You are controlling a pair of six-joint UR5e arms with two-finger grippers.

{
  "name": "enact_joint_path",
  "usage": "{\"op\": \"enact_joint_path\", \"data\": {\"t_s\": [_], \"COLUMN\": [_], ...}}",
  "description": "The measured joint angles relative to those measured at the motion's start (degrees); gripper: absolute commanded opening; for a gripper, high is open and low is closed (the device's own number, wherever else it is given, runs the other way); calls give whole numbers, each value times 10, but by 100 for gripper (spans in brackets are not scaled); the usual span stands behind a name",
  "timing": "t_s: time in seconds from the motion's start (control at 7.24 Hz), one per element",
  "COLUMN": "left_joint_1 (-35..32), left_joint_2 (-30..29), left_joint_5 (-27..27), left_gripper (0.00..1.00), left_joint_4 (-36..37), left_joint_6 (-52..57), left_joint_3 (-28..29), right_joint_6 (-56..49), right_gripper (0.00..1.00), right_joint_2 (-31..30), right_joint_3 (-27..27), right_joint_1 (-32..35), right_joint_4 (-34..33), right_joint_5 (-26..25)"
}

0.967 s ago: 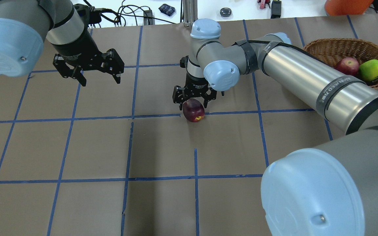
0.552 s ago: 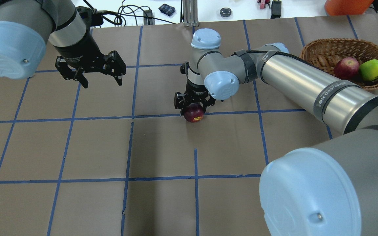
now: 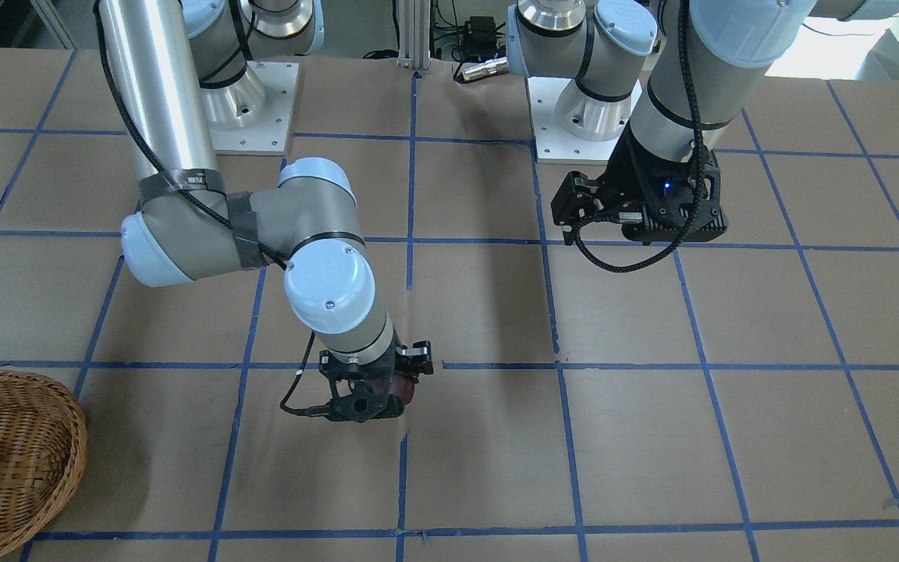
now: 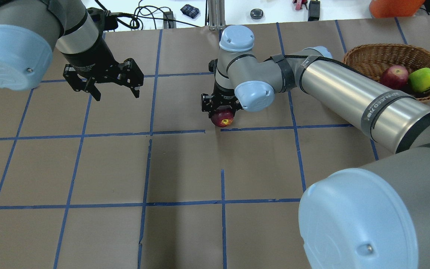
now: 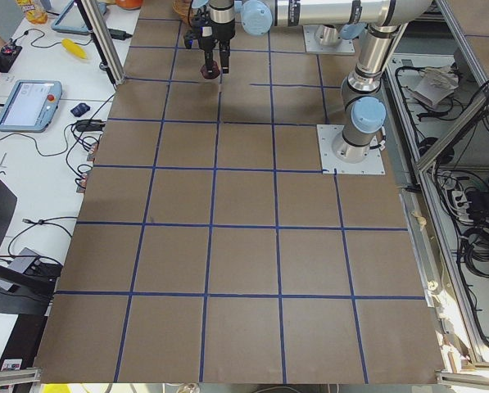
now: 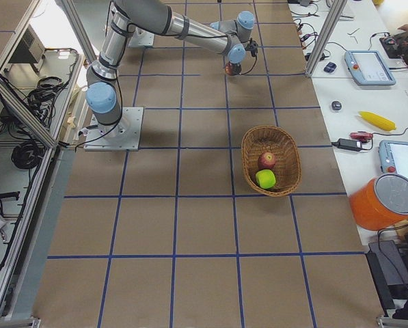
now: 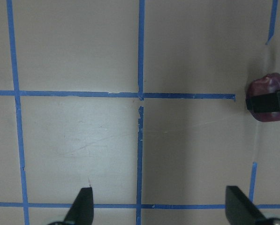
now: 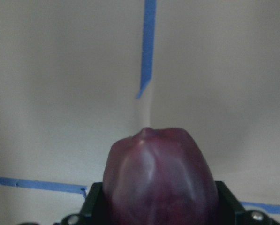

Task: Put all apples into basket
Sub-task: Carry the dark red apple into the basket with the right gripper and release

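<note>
Overhead: two of three are done. The red apple (image 4: pixel 394 76) and green apple (image 4: pixel 423 79) lie in the basket (image 4: pixel 368 59). The right gripper (image 4: pixel 221 112) clamps the maroon apple (image 4: pixel 222 119) over the table (image 4: pixel 185 168), well apart from the basket. The left gripper (image 4: pixel 116 95) hangs spread, empty.

Right wrist: that apple sits between the jaws. Carrying and dropping it remain.

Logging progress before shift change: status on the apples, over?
Right tool shut on maroon apple, well short of basket. Left tool open, empty, hovering. Red apple and green apple in basket. No obstacle seen.
</note>
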Motion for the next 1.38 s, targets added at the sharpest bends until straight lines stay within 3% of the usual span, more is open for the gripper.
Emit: {"op": "enact_joint_path", "data": {"t_s": [0.28,0.55,0.83,1.24,1.38], "left_joint_1": [0,0,1,1,1], "left_joint_2": [0,0,0,0,0], "left_joint_5": [0,1,1,1,1], "left_gripper": [100,100,100,100,100], "left_joint_4": [0,0,0,0,0], "left_joint_6": [0,1,1,2,2], "left_joint_3": [0,0,1,2,3], "right_joint_6": [-52,-162,-259,-306,-307], "right_gripper": [0,0,0,0,26], "right_joint_2": [-75,-109,-88,-37,-20], "right_joint_3": [-8,-11,-12,-13,-13], "right_joint_1": [-105,-226,-295,-316,-317], "right_joint_4": [113,151,113,29,1], "right_joint_5": [-37,-78,-114,-155,-164]}}
